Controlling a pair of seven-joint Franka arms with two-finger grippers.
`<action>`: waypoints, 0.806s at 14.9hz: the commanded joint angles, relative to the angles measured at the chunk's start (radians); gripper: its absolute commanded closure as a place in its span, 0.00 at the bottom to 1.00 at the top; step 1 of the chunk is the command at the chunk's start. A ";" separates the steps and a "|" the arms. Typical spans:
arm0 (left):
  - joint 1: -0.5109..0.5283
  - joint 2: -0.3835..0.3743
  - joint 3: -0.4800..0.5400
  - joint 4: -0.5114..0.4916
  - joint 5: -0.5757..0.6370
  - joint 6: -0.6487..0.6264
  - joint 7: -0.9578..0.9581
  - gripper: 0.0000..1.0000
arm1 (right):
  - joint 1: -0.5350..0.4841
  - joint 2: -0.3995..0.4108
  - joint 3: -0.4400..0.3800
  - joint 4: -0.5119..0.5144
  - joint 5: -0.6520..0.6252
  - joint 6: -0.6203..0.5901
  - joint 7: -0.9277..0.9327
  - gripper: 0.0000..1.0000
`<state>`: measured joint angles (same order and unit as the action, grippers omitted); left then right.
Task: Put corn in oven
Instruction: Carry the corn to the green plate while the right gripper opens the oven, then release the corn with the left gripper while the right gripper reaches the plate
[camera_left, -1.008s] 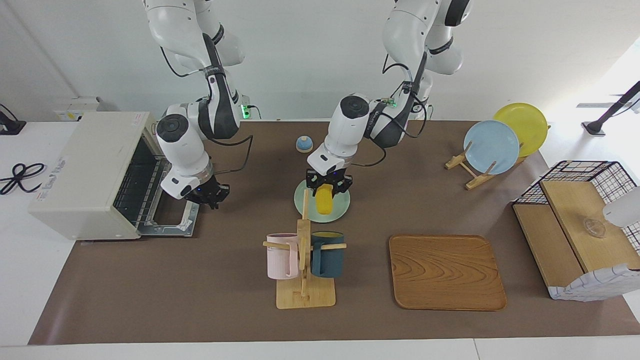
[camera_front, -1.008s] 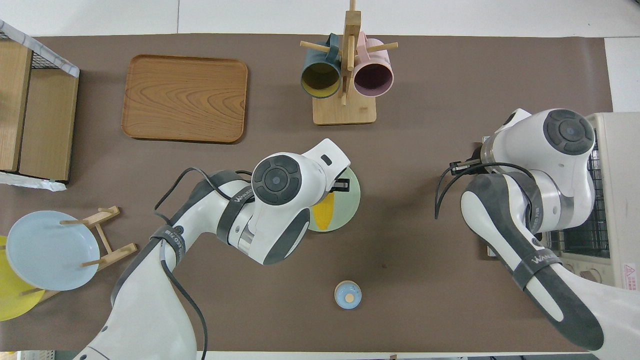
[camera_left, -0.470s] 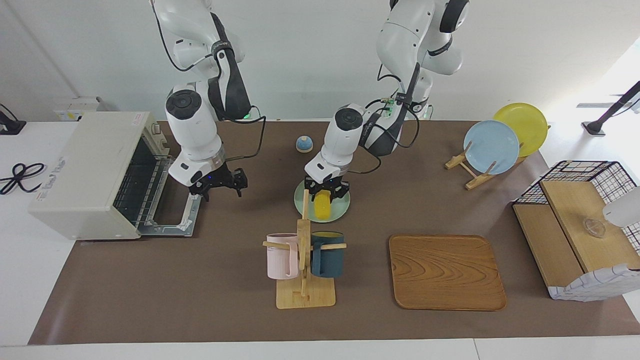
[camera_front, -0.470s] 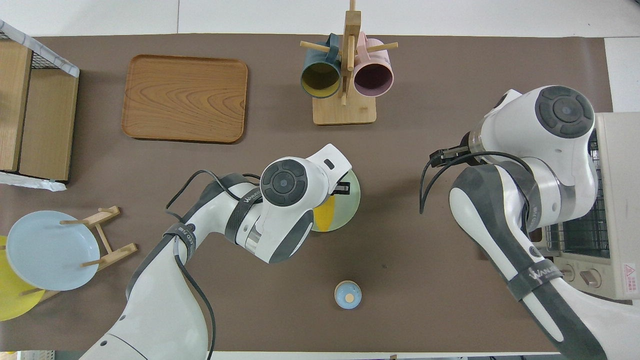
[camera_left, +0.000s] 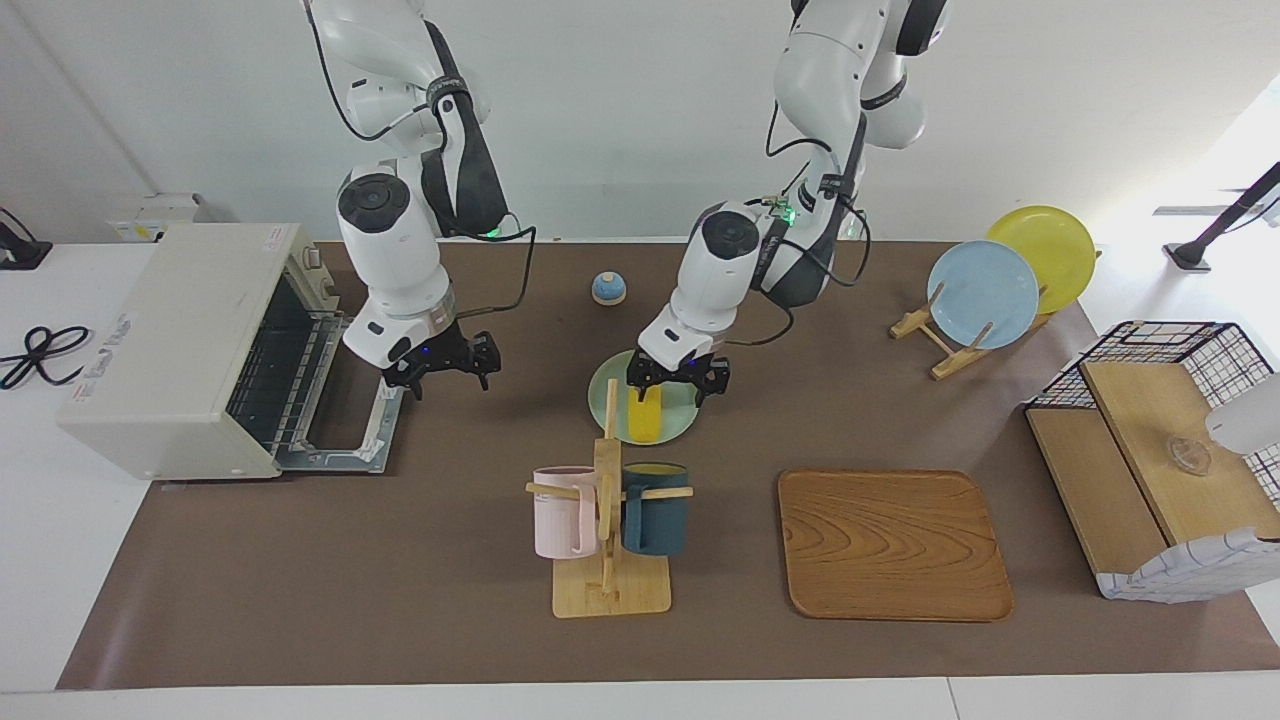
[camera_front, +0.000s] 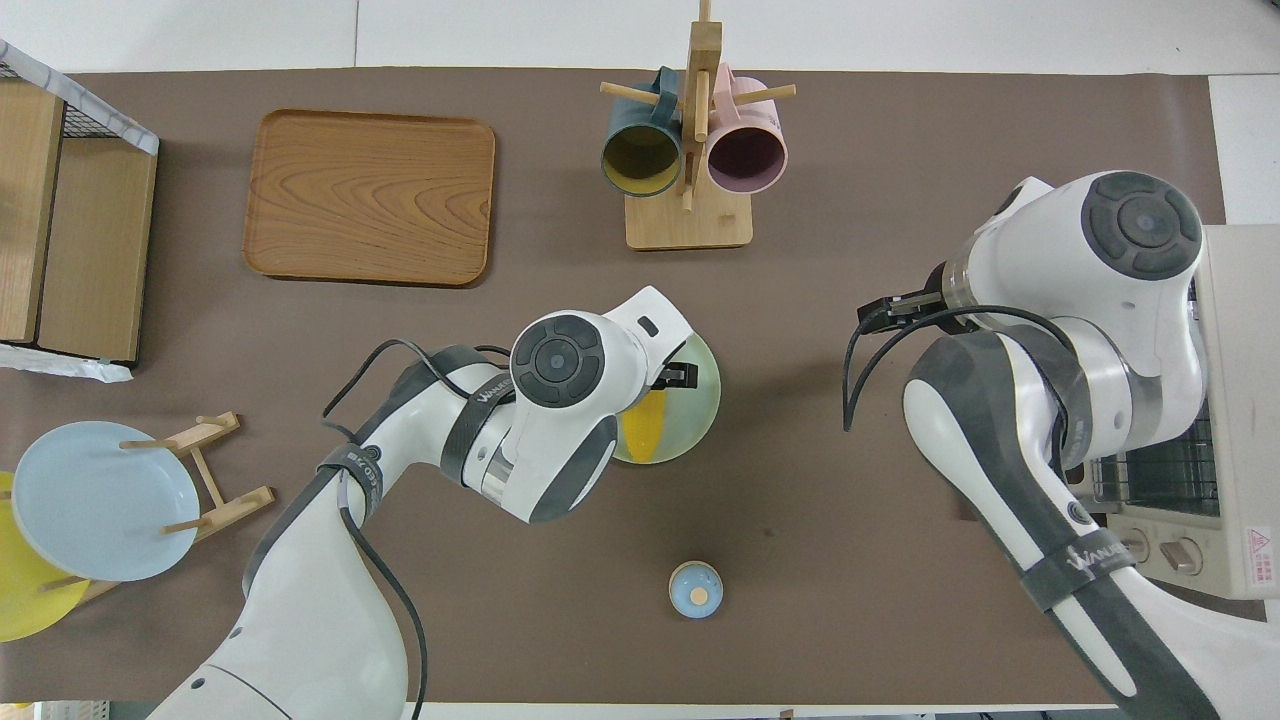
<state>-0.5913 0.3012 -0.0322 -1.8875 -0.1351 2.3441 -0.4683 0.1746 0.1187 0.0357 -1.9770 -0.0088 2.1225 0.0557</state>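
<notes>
Brown mat (camera_left: 400, 560) under white wall (camera_left: 600, 120); left pincer (camera_left: 678, 385) spread over corn (camera_left: 645, 418), right pincer (camera_left: 437, 367) spread, empty.

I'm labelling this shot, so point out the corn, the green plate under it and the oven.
corn (camera_left: 645, 417): facing view, middle of the cob.
green plate (camera_left: 604, 400): facing view, bare rim toward the oven.
oven (camera_left: 165, 330): facing view, cream top panel.

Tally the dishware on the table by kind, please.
Plates: 3: green, blue, yellow
Mugs: 2: pink, dark teal
Total: 5
</notes>
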 joint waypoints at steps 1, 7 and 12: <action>0.108 -0.125 -0.003 0.011 -0.011 -0.145 0.034 0.00 | 0.026 -0.011 0.023 0.001 0.048 -0.009 0.053 0.00; 0.310 -0.158 0.006 0.247 0.123 -0.463 0.077 0.00 | 0.255 0.076 0.024 0.212 -0.009 -0.101 0.355 0.00; 0.407 -0.263 0.006 0.251 0.129 -0.640 0.298 0.00 | 0.512 0.469 0.024 0.654 -0.170 -0.242 0.706 0.00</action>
<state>-0.2170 0.0835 -0.0162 -1.6277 -0.0253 1.7752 -0.2565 0.6150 0.3184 0.0637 -1.6096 -0.1238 1.9358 0.6252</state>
